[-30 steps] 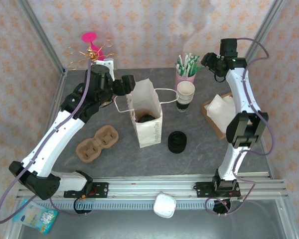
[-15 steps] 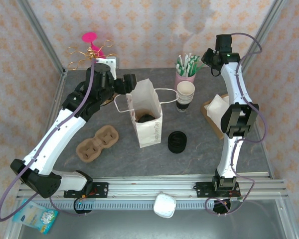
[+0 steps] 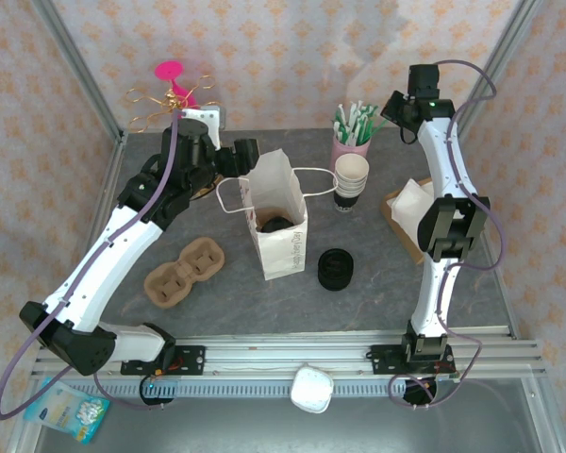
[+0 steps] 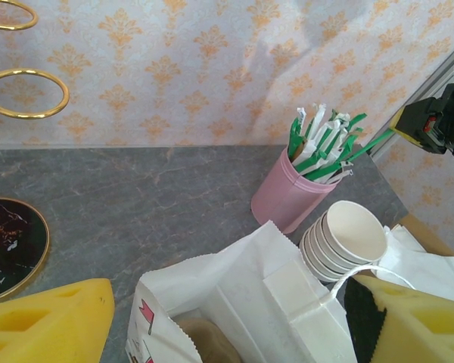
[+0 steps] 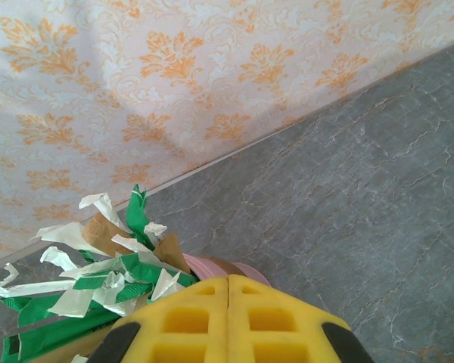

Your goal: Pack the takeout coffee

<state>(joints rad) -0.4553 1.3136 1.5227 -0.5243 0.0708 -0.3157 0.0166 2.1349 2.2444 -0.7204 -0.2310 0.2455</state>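
Paper bag (image 3: pixel 285 247): white, upright, mouth open, at the middle of the table (image 3: pixel 217 311); loop handles stick out on both sides.
Takeout coffee (image 3: pixel 276 225): down inside the Paper bag. From above only a dark round top shows in the mouth; the bag's walls hide the cup body.
Left pincer (image 3: pixel 248 162): jaws spread wide with nothing between them, held over the bag's far left rim. In the wrist view its yellow foam pads (image 4: pixel 45 321) sit to either side of the bag's mouth.
Coffee from Left pincer: about 5 o'clock in the overhead view, near and lower, not touching.
Right pincer (image 5: pixel 228 318): yellow pads pressed flat together, gripping the end of a green straw, just above the pink holder (image 3: pixel 349 151) of green-and-white wrapped straws.
Coffee from Right pincer: between 7 and 8 o'clock, well apart, with the cup stack (image 3: pixel 351 179) between them.
Cup stack: cream-rimmed, lidless, just beside the pink holder at its 6 o'clock.
Black lids (image 3: pixel 335 269): a low pile at the bag's 4 o'clock.
Pulp cup carrier (image 3: pixel 184 271): brown, at the bag's 8 o'clock.
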